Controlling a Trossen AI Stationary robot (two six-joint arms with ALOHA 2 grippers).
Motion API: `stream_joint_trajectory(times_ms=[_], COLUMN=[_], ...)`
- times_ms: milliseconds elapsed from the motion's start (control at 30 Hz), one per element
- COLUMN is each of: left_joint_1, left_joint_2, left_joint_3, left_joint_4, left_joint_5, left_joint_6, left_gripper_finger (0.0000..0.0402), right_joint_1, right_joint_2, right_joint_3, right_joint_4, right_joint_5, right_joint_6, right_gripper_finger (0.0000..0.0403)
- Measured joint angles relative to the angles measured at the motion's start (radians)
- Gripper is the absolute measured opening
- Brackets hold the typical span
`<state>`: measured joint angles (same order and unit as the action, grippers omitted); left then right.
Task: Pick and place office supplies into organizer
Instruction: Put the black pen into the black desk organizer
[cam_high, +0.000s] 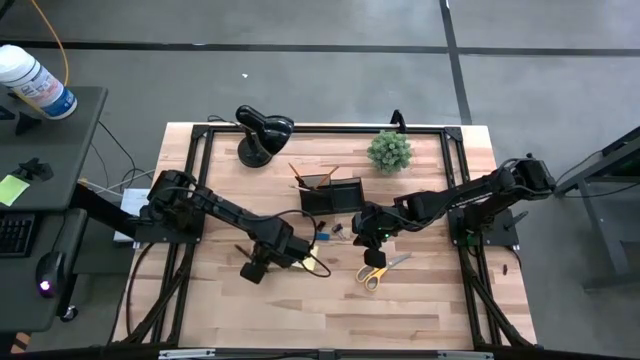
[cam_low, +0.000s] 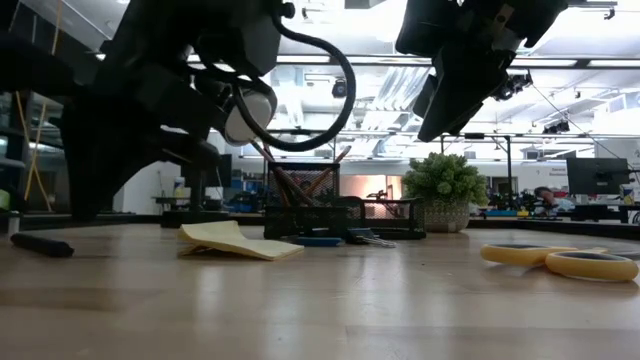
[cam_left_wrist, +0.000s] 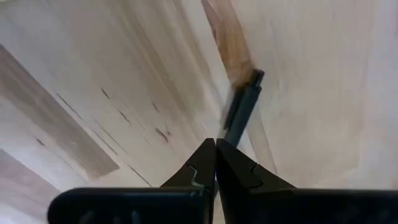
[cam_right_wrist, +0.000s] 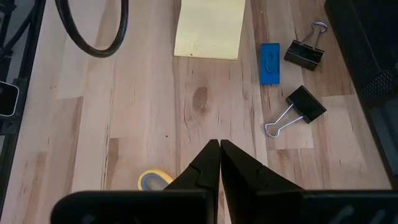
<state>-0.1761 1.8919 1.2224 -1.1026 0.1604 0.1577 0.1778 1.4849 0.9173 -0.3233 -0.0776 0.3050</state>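
My left gripper (cam_left_wrist: 216, 147) is shut and points down at the table just short of a dark pen (cam_left_wrist: 241, 107), which lies flat on the wood (cam_low: 40, 244). My right gripper (cam_right_wrist: 219, 147) is shut and hovers over bare wood beside the yellow-handled scissors (cam_high: 378, 270), whose handle (cam_right_wrist: 154, 180) shows near its fingers. The yellow sticky-note pad (cam_right_wrist: 210, 28), the blue block (cam_right_wrist: 269, 62) and two black clips (cam_right_wrist: 305, 55) (cam_right_wrist: 305, 102) lie on the table in front of the black organizer (cam_high: 330, 195). Orange pencils (cam_high: 300, 175) stand in its cup. My left gripper has its shut fingertips (cam_left_wrist: 205, 158) at the near end of the dark pen (cam_left_wrist: 231, 127). I cannot tell whether they touch it. The pen lies flat on the table.
A black desk lamp (cam_high: 260, 132) and a small green plant (cam_high: 388, 150) stand at the far edge behind the organizer. A cable loop (cam_right_wrist: 93, 31) hangs from the left arm near the pad. Open wood lies toward the near edge (cam_high: 330, 320).
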Motion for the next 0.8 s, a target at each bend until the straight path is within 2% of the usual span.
stream_joint_trajectory(times_ms=[200,500,800], left_joint_1=[0.000,0.000,0.000], left_joint_2=[-0.002,0.004,0.004], left_joint_3=[0.000,-0.043,-0.092], left_joint_4=[0.054,0.085,0.122], left_joint_5=[0.063,0.080,0.072], left_joint_6=[0.020,0.046,0.036], left_gripper_finger=[0.0024,0.0077,0.0068], right_joint_1=[0.000,0.000,0.000], right_joint_2=[0.000,0.000,0.000], right_joint_3=[0.000,0.000,0.000], right_joint_4=[0.000,0.006,0.015], right_joint_5=[0.000,0.008,0.008], right_joint_6=[0.000,0.000,0.000], right_gripper_finger=[0.0011,0.0011,0.0011])
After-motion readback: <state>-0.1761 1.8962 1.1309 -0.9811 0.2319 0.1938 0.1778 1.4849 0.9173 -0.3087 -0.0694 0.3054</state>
